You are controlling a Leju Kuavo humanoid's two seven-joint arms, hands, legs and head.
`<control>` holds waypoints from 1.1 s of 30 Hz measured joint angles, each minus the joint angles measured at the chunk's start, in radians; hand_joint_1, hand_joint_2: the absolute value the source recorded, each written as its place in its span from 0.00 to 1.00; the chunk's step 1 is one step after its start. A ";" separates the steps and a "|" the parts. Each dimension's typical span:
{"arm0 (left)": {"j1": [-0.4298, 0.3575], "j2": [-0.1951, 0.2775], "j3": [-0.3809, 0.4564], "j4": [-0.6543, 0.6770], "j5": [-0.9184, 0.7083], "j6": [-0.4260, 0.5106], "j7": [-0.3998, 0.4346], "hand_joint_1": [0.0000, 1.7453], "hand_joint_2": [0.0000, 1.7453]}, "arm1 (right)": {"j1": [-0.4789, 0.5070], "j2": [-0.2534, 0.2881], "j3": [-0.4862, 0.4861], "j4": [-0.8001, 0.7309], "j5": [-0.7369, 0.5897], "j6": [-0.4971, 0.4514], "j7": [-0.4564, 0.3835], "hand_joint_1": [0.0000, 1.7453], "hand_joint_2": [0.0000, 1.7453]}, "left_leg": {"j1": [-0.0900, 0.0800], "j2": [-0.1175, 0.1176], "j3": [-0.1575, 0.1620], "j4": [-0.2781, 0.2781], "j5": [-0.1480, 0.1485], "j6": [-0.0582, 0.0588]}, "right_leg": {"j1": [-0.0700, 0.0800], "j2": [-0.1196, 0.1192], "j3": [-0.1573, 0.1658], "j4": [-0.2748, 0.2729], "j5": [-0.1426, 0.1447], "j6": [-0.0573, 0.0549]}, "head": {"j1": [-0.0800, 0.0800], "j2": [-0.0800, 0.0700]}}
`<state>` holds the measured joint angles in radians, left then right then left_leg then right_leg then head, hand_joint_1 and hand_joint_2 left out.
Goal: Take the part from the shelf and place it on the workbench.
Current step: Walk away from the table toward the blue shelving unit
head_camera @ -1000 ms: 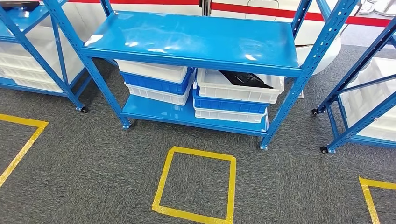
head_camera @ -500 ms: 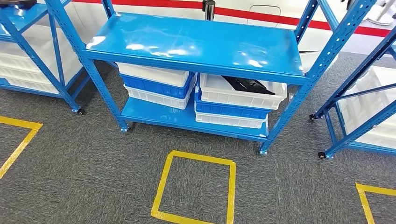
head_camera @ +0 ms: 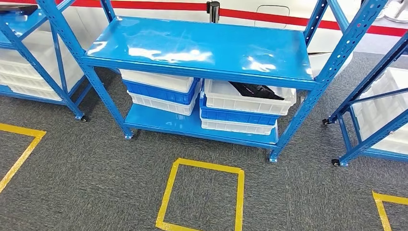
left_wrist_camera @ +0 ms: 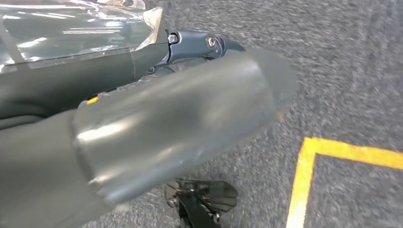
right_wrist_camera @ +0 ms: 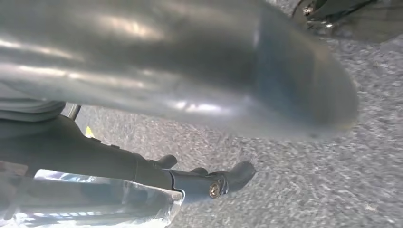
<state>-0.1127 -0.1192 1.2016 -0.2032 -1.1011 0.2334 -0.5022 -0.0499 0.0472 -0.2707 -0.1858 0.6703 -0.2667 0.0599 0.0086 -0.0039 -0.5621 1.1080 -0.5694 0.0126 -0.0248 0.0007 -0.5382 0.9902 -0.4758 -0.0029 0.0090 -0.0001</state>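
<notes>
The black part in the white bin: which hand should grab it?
Probably the right hand. The black part lies in the top white bin of the right-hand stack, on the robot's right side. Both hands, the left hand too, hang low over the carpet.

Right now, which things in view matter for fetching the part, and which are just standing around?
Job:
black part
top white bin holding it
middle shelf

Just there:
left stack of bins
yellow floor square
neighbouring racks
</notes>
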 joint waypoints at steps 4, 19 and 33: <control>0.002 -0.001 0.000 0.000 0.000 0.000 0.000 0.00 0.00 | 0.000 0.002 0.000 0.000 0.000 0.000 0.000 0.00 0.00 | 0.013 0.001 -0.117 0.186 -0.049 -0.020 | -0.001 0.001 0.009 0.000 -0.010 -0.008 | -0.003 0.000; -0.001 -0.002 0.000 0.001 0.000 0.000 0.002 0.00 0.00 | 0.000 0.000 -0.004 0.000 0.004 0.000 0.003 0.00 0.00 | 0.005 0.001 0.009 -0.101 0.093 0.034 | 0.006 0.001 -0.132 0.291 -0.143 0.041 | 0.002 0.000; -0.004 -0.002 0.000 0.000 0.000 -0.001 0.004 0.00 0.00 | -0.002 0.000 -0.005 0.000 0.007 0.000 0.013 0.00 0.00 | 0.006 0.000 -0.098 0.162 -0.057 -0.020 | 0.006 -0.001 0.007 0.005 -0.011 -0.009 | -0.006 0.000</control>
<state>-0.1171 -0.1216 1.2013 -0.2029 -1.1013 0.2328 -0.4982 -0.0515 0.0473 -0.2758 -0.1858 0.6774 -0.2666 0.0729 0.0145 -0.0040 -0.6605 1.2701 -0.6264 -0.0073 -0.0191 0.0001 -0.5309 0.9950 -0.4863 -0.0123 0.0032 -0.0002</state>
